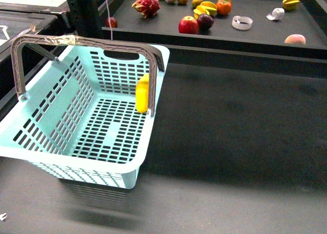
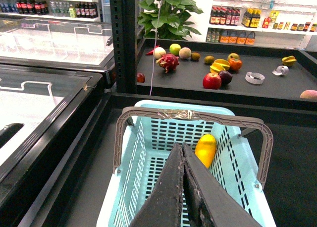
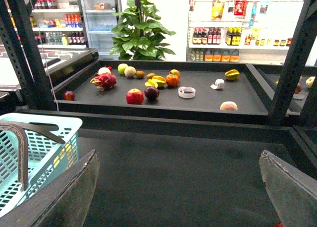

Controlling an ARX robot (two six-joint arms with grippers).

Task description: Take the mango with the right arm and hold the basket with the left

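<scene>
The basket (image 1: pixel 76 116) holds the mango (image 1: pixel 142 93) against its wall, smooth, likely slippery, best gripped across its middle; left jaws are pressed together, right jaws spread wide.

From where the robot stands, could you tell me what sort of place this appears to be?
Most likely a grocery shop, or a mock-up of one. A blue shopping basket sits in front, loose fruit lies on a black display shelf, and bottled goods line the wall shelves beside a glass-door fridge.

Both end effectors (image 2: pixel 184 187) (image 3: pixel 178 187) have dark, rough-textured, tapering fingers.
</scene>
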